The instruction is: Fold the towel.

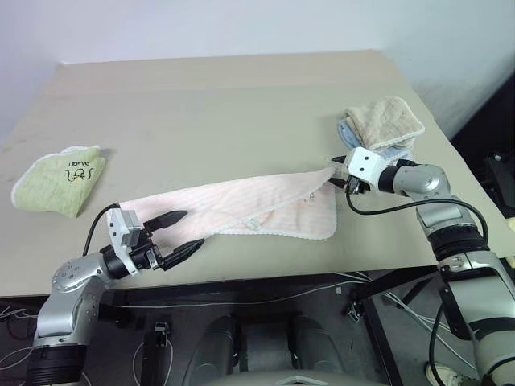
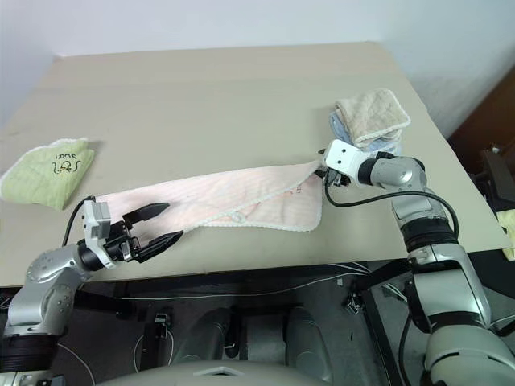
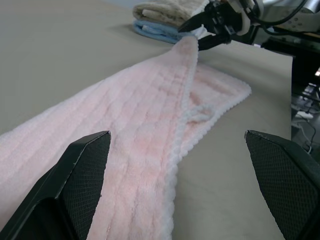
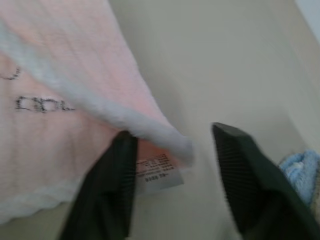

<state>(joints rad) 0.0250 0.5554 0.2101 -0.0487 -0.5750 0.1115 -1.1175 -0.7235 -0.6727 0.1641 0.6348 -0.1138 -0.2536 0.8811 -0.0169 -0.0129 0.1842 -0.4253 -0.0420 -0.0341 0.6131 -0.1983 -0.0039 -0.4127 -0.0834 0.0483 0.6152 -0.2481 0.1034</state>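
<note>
Right now the long pale pink terry-cloth towel [image 1: 241, 205] with its white scalloped trim lies stretched across the beige tabletop [image 1: 225, 104], running from about eight o'clock near the front edge up toward three o'clock. It already looks partly doubled over, one long edge laid back on itself and the trim showing along the near side.

At the three o'clock end, the right gripper [image 1: 341, 171] has its jaws set either side of the towel's corner, with a small white care label [image 4: 159, 173] beside one finger; the jaws are partly closed, but I cannot tell whether they have pinched the cloth yet. My guess is that it wants this corner so it can carry that end over the rest.

At eight o'clock, the left gripper [image 1: 181, 233] hovers with jaws spread wide and nothing between them, pointing along the towel, probably waiting to pin the near end.

A light green cloth with dark writing [image 1: 60, 181] sits at nine o'clock, and a stack of beige and light blue cloths [image 1: 385, 125] lies at two o'clock, just behind the right gripper.
</note>
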